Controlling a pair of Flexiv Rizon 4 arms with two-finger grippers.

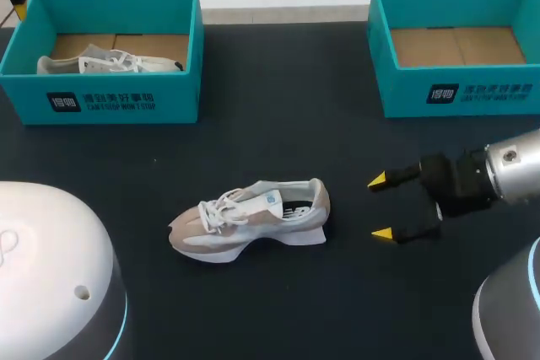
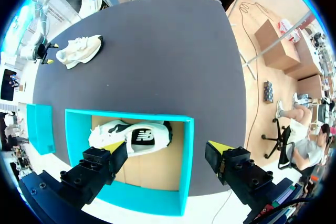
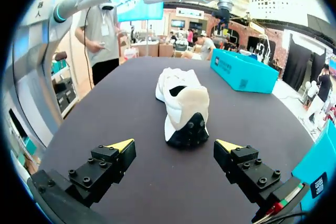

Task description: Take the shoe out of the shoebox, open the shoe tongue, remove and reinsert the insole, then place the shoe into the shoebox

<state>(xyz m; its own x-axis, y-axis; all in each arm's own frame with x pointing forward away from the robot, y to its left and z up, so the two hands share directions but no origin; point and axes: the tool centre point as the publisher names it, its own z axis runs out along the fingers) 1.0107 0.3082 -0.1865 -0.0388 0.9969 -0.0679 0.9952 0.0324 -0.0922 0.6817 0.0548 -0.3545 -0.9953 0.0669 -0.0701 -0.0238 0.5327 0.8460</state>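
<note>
A beige and white shoe (image 1: 249, 221) lies on its sole in the middle of the dark table, toe to the left and heel to the right. My right gripper (image 1: 380, 206) hovers open just right of the heel. In the right wrist view the shoe (image 3: 181, 103) is ahead of the open fingers (image 3: 118, 148), heel towards them and not touching. The left teal shoebox (image 1: 110, 94) holds a second white shoe (image 1: 110, 63). My left gripper (image 2: 167, 147) hangs open high above this box, with that shoe (image 2: 131, 137) below it. The right shoebox (image 1: 456, 90) shows only its cardboard floor.
The two teal boxes stand at the back left and back right, with bare table between them. My left arm's white base (image 1: 51, 276) fills the front left corner. The right arm's base (image 1: 510, 309) sits at the front right.
</note>
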